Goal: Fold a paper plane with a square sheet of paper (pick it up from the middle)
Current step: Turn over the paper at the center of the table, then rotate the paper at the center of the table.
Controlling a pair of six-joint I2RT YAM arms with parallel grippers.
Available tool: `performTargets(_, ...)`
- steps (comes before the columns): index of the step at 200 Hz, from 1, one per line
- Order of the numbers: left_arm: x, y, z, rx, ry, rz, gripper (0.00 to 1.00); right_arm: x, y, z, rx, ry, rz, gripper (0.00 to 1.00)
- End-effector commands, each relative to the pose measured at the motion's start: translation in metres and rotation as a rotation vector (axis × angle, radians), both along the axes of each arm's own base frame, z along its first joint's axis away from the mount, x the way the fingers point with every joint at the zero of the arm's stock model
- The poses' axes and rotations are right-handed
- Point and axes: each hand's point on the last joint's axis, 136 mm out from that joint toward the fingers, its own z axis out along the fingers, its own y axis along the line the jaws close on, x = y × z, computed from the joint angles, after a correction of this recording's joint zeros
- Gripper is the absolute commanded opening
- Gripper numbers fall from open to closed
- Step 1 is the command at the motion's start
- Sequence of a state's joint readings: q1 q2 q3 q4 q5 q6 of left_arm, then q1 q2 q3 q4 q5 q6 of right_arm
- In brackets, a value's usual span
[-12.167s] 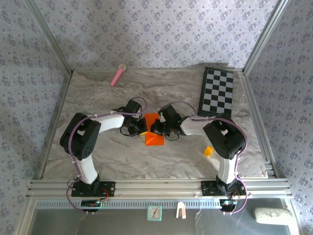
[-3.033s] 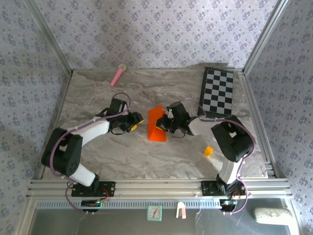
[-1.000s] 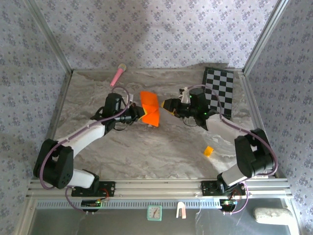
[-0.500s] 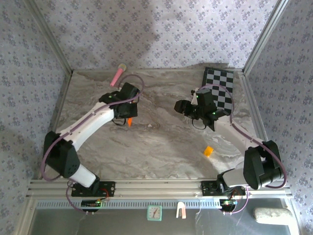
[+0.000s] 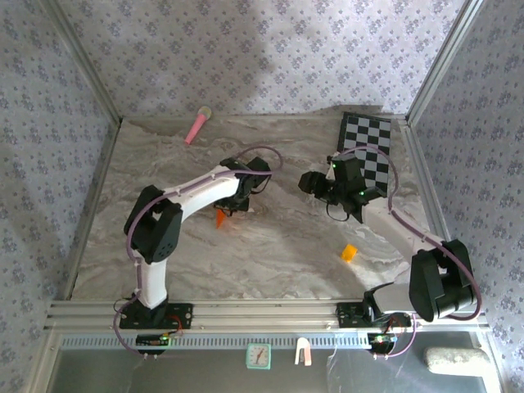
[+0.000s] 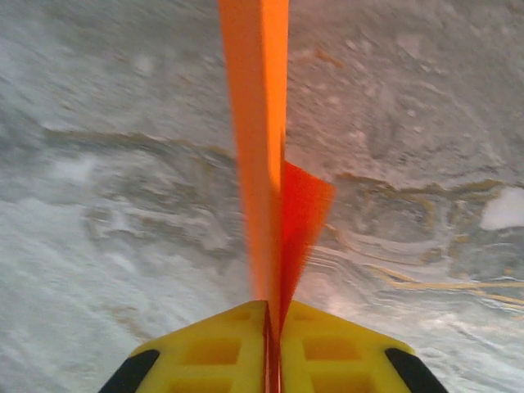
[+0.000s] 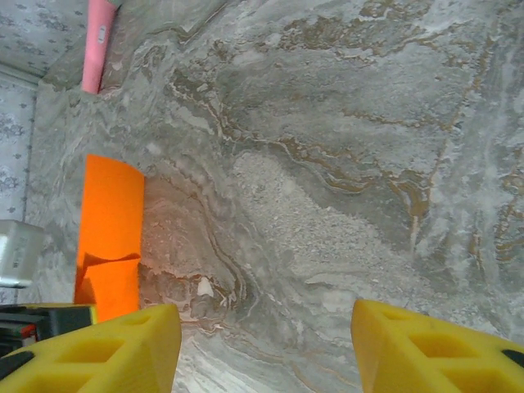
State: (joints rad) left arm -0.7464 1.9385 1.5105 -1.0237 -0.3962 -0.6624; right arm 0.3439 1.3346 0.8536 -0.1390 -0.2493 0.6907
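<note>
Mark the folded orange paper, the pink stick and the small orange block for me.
folded orange paper (image 6: 258,123), left wrist view, middle of the edge-on strip
pink stick (image 5: 197,125), top external view, mid-shaft
small orange block (image 5: 350,252), top external view, top face

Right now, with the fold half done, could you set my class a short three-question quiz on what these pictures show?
1. True or false: the right gripper has its jaws shut.
2. Which thing lies in the far right corner in the top view? A. pink stick B. checkerboard C. small orange block
3. Which gripper clamps the folded orange paper?

Key: 1 false, the jaws stand apart and hold nothing; 2 B; 3 the left gripper.
</note>
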Motion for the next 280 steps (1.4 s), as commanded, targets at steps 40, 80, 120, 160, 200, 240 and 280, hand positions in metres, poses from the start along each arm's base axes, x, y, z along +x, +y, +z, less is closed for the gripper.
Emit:
performTargets(40,-0.010,-0.083,-0.010,-0.598,0.168,0.024,0.35,-0.005,-0.008,-0.008,-0.001,0.021,-0.032,0.58)
performTargets(80,0.004,-0.074,0.034,-0.850,0.107,0.066,0.51,-0.013,0.019,-0.019,-0.014,0.046,0.039,0.57)
performTargets(120,0.013,-0.014,0.042,-0.909,0.014,0.228,0.66,-0.027,0.097,-0.035,-0.020,0.081,0.210,0.53)
performTargets(160,0.007,0.038,0.030,-0.913,-0.033,0.376,0.77,-0.035,0.169,-0.053,0.000,0.121,0.351,0.48)
performTargets(200,-0.003,0.058,0.016,-0.926,-0.034,0.456,0.83,-0.037,0.205,-0.075,0.000,0.178,0.416,0.45)
performTargets(240,-0.006,0.059,0.008,-0.939,-0.015,0.475,0.87,-0.044,0.220,-0.091,-0.008,0.225,0.461,0.43)
performTargets(280,-0.006,0.057,0.003,-0.946,0.001,0.477,0.88,-0.054,0.214,-0.114,-0.072,0.281,0.491,0.43)
